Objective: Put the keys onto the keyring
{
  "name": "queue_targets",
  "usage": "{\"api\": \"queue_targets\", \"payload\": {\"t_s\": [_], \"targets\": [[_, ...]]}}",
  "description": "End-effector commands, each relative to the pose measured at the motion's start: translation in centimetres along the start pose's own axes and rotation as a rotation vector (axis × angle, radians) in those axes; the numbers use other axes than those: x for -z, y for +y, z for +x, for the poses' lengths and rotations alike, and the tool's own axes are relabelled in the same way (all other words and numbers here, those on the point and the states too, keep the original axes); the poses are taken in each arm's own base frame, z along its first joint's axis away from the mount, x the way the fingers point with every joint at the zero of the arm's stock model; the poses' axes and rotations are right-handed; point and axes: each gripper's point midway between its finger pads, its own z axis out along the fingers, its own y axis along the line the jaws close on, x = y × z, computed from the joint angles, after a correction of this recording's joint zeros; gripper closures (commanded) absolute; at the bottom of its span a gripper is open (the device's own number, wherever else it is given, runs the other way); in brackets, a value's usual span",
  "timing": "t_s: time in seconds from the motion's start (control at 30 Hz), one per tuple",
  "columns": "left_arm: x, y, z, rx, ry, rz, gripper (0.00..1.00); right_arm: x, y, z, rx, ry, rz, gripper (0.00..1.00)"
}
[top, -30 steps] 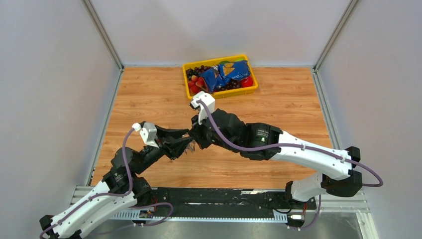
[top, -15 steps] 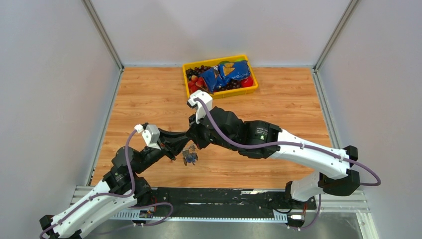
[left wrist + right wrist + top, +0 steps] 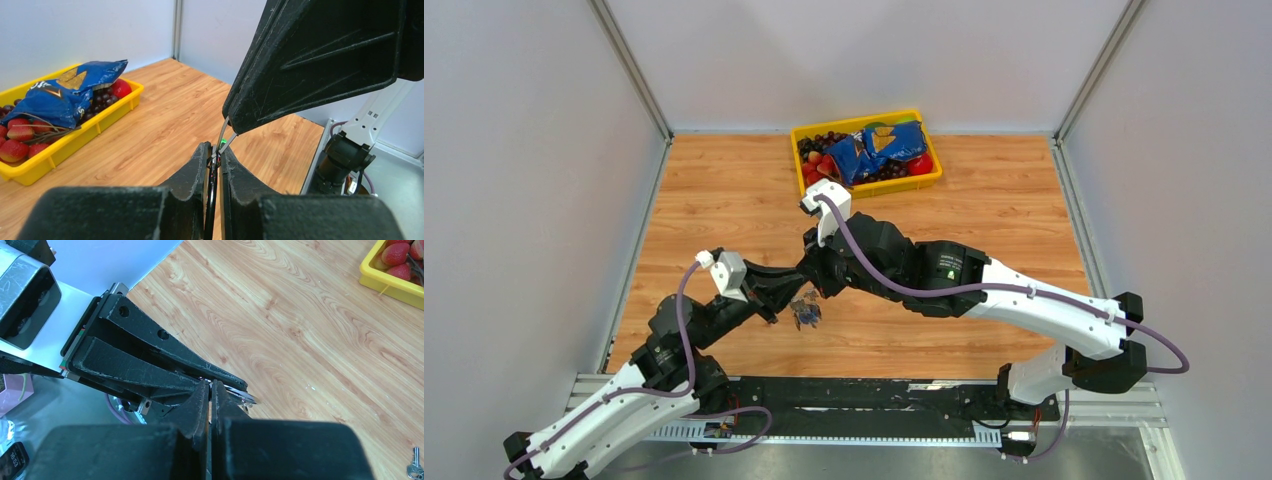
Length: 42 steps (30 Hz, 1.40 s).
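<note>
Keyring (image 3: 221, 136) dangles above the table (image 3: 984, 200): your right pincer (image 3: 210, 385) clamps its wire, your left pincer (image 3: 215, 148) sits narrow around it, grip unclear.

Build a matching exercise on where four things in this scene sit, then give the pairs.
1. yellow plastic tray
2. blue foil snack bag
3. thin silver wire keyring
4. lone small silver key

A. where the left tool and right tool meet
B. flat on bare wood
C. far edge of the wooden table
D. inside the tray

Pairs: 1-C, 2-D, 3-A, 4-B
</note>
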Motion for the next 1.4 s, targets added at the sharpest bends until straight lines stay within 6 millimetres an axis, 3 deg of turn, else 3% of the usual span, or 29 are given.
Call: {"api": "queue_targets", "payload": {"t_s": [0.0,0.43,0.63,0.8,1.1,1.37], "targets": [[0.3,-1.3,-3.4,-0.010,-0.108,0.055,0.99,0.1,1.2,-1.1,-0.024,-0.028,-0.046,1.00],[0.2,-2.0,-4.7,0.035,-0.133,0.079,0.98,-0.1,1.3,0.3,-0.024,-0.003,-0.067,1.00],[0.0,-2.2,-4.4,0.033,-0.127,0.092,0.74,-0.1,1.6,0.0,-0.027,-0.010,-0.078,1.00],[0.2,-2.4,-4.6,0.029,-0.137,0.101,0.63,-0.2,1.6,0.1,-0.025,-0.008,-0.079,1.00],[0.3,-2.3,-4.1,0.022,-0.116,0.096,0.66,0.2,1.6,-0.6,-0.032,-0.026,-0.077,1.00],[0.5,-1.6,-3.1,0.011,-0.087,0.062,0.59,0.8,1.8,-1.4,-0.042,-0.048,-0.086,1.00]]}}
